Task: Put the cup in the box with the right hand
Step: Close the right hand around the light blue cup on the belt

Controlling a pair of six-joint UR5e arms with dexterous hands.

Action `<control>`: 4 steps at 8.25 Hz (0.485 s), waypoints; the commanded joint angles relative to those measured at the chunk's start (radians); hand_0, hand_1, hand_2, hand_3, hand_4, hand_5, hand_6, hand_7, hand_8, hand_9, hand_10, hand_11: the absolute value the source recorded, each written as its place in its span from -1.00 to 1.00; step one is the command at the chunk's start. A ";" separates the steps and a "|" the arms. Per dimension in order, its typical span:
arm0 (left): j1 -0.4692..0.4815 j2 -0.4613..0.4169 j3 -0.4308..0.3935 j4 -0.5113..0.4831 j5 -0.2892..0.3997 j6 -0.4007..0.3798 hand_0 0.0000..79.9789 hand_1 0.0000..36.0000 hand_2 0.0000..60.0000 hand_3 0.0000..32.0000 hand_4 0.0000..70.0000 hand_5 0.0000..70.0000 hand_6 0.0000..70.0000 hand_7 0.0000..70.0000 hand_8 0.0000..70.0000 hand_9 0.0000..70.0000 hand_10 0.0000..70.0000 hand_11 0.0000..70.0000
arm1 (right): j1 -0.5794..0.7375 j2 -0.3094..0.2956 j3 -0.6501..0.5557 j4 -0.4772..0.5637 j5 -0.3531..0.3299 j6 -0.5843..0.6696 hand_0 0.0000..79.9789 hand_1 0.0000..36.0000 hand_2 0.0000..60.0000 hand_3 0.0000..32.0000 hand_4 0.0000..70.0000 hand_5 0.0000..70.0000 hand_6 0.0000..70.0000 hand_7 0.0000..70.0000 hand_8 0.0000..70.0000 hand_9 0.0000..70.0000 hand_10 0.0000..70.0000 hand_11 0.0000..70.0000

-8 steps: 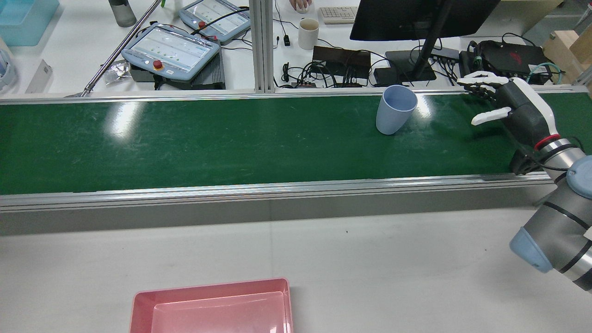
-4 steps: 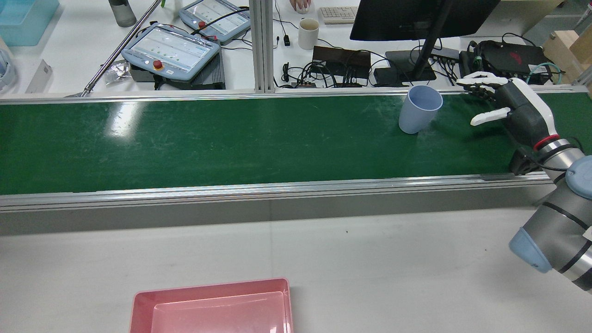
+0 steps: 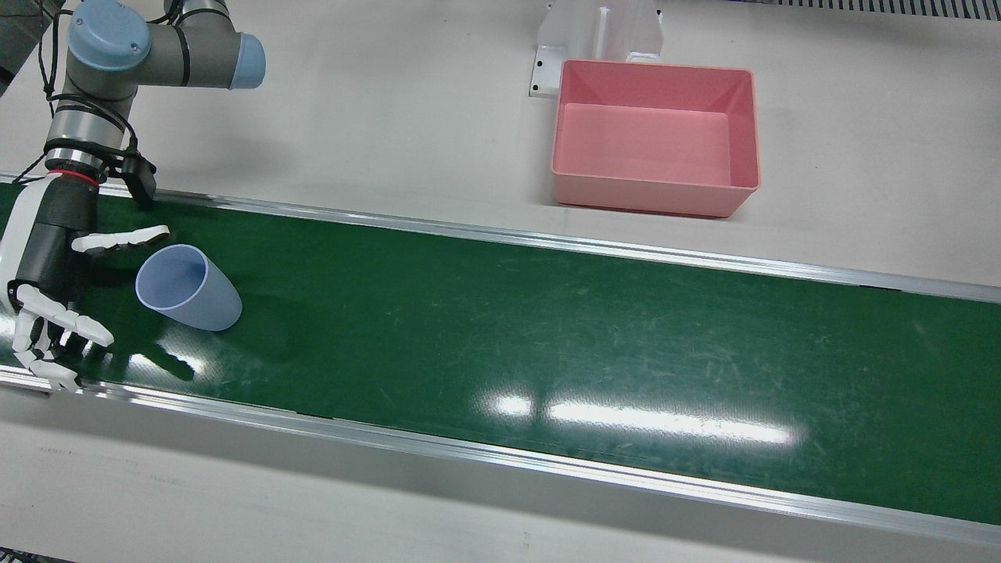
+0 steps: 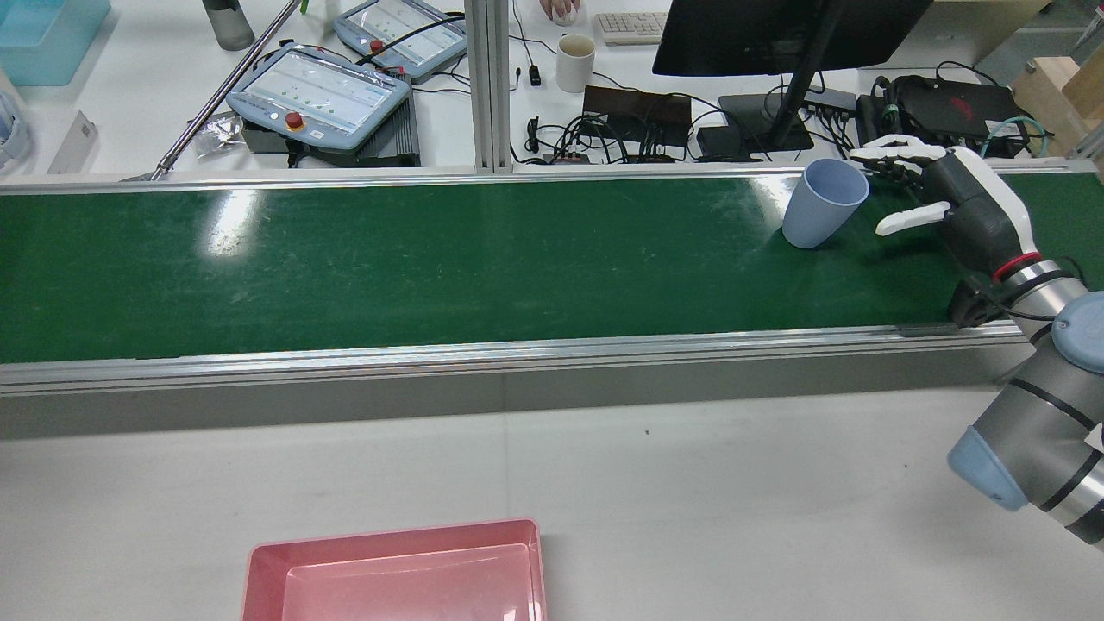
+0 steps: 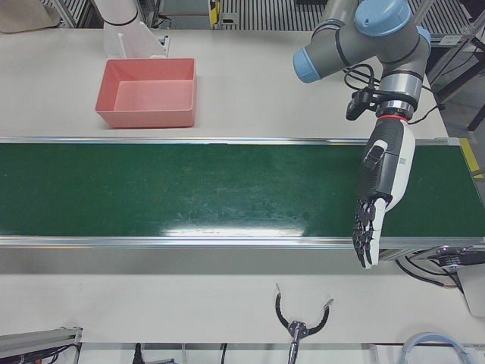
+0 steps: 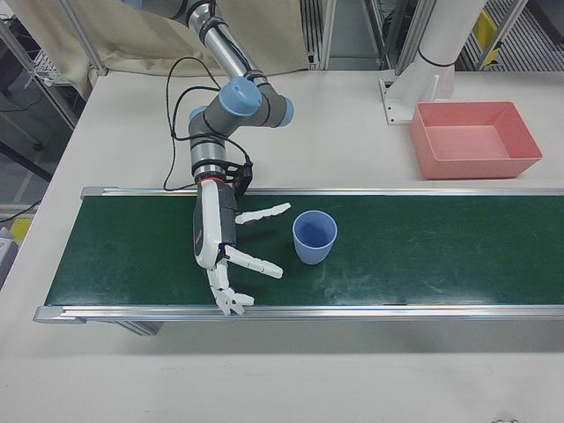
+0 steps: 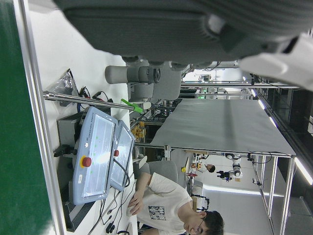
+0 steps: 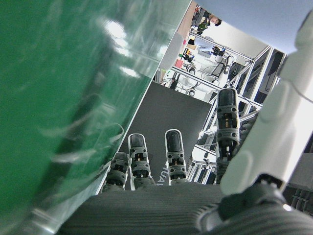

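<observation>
A pale blue cup (image 3: 188,289) stands upright, mouth up, on the green belt (image 3: 547,328). My right hand (image 3: 55,274) hovers low over the belt just beside it, open, thumb and fingers spread toward the cup and holding nothing. In the rear view the cup (image 4: 819,207) is right in front of the right hand (image 4: 940,194), and I cannot tell if they touch. The right-front view shows a small gap between the cup (image 6: 315,238) and the hand (image 6: 225,238). The pink box (image 3: 649,195) sits on the white table beyond the belt. My left hand (image 5: 379,189) hangs open over the belt's other end.
Aluminium rails (image 4: 517,354) edge the belt on both sides. The pink box also shows in the rear view (image 4: 259,569) at the near edge of the table. A desk with monitor, pendants and cables (image 4: 638,121) lies behind the belt.
The cup has ridden the belt rightward in the rear view, from mid-belt to just in front of my right hand. The right hand has barely moved.
</observation>
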 commanded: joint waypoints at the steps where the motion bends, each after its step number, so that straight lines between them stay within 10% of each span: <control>1: 0.000 0.000 0.000 0.000 0.000 0.000 -1.00 -1.00 -1.00 -1.00 -1.00 -1.00 -1.00 -1.00 -1.00 -1.00 -1.00 -1.00 | -0.009 0.001 -0.001 -0.001 0.017 0.000 0.26 -0.86 -1.00 0.50 -0.04 -0.84 -0.82 0.16 -0.55 -0.40 -0.69 -0.53; 4: 0.000 0.000 0.000 0.000 0.000 -0.001 -1.00 -1.00 -1.00 -1.00 -1.00 -1.00 -1.00 -1.00 -1.00 -1.00 -1.00 -1.00 | -0.015 0.001 -0.003 -0.001 0.019 -0.002 0.26 -0.86 -1.00 0.48 -0.02 -0.85 -0.82 0.17 -0.55 -0.41 -0.69 -0.55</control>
